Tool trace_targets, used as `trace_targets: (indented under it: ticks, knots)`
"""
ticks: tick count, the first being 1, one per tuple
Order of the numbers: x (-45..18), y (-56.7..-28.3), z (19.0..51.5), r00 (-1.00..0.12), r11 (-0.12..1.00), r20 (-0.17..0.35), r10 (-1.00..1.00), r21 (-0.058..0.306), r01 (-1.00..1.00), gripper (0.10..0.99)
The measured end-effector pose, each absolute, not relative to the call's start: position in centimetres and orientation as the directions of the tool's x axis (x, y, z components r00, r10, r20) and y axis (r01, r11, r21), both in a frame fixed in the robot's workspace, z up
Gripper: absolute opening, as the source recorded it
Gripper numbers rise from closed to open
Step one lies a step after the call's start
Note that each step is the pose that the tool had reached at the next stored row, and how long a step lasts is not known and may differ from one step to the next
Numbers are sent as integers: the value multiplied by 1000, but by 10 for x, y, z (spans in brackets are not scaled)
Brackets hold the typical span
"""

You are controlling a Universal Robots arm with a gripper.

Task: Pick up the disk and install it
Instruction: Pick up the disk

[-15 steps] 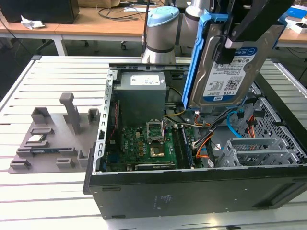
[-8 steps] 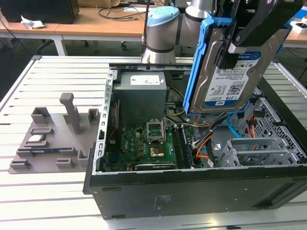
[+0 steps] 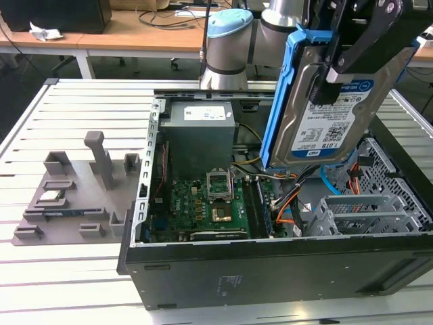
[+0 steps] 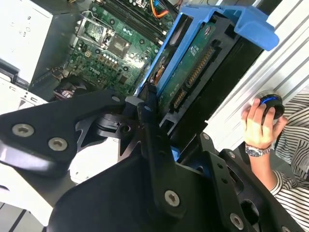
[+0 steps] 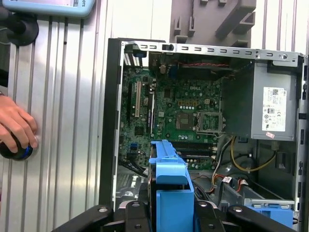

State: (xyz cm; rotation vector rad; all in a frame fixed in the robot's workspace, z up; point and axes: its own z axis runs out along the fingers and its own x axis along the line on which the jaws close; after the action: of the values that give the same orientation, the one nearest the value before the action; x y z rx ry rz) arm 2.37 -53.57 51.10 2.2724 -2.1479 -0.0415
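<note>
Gripper: the gripper (image 3: 328, 81) is clenched on the disk, with its black fingers (image 4: 150, 104) pressed against the two flat faces.
Disk: the disk (image 3: 331, 118) hangs in the air above the open computer case, clear of everything inside it. It is tilted close to upright, and its white label with the blue band faces the exterior view.
Bracket: a blue plastic bracket (image 4: 251, 24) frames the disk; its green circuit side shows in the second wrist view.
Computer case: the black computer case (image 3: 270, 271) lies on its side with the cover off, resting on the table.
Inside the case: a green motherboard (image 3: 203, 203) sits beside the grey power supply box (image 3: 199, 135). A grey drive cage (image 3: 365, 213) is on the exterior view's right, below the disk.
Table: the slatted metal table (image 3: 67, 101) also carries a grey fixture (image 3: 74, 196), just beside the case on the exterior view's left.
Person: a hand (image 5: 17, 128) rests on a round dark knob at the table's edge.
</note>
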Motion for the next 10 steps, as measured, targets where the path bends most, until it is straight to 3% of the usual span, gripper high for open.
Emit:
trace_targets:
  ticks: [10]
  knots:
    - [24,-554,509,49,-49,-18,-999,28,-998,365]
